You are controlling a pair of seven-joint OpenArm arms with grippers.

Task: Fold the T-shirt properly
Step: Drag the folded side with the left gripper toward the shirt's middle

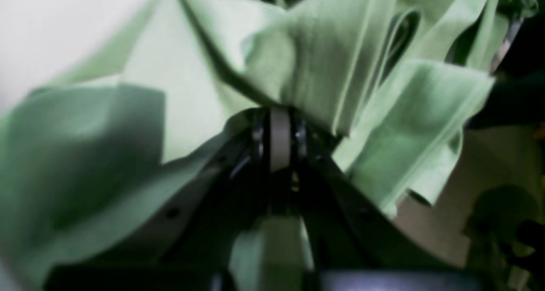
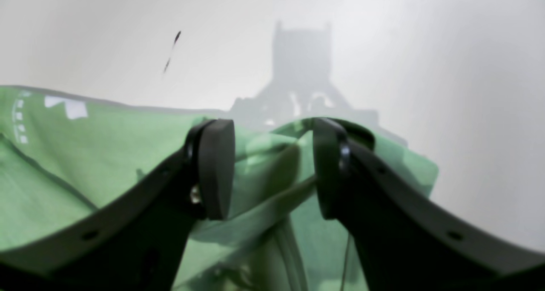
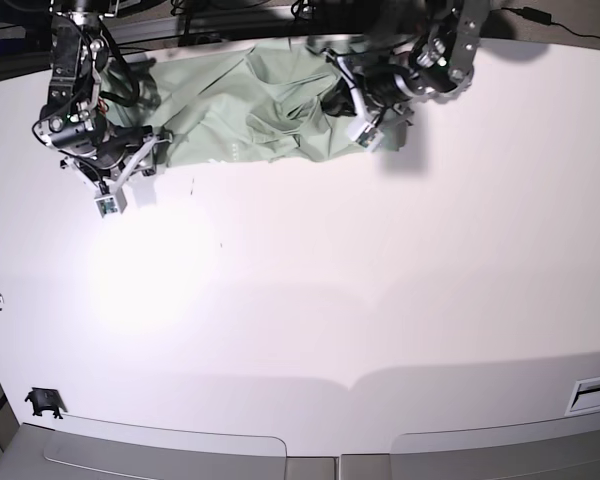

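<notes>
- Left claw [image 1: 279, 139], black fingers pressed together, pinches the pale mint-green soft cloth T-shirt [image 1: 323, 69], which bunches above and around it.
- Right claw [image 2: 272, 167] spread wide; T-shirt fabric lies between and beneath its fingers, apparently ungripped.

No readable text, brand or number in any view. Right wrist view: T-shirt [image 2: 85, 154] carries white printed marks near its upper left edge, too blurred to read. Left wrist and base views show no lettering.
</notes>
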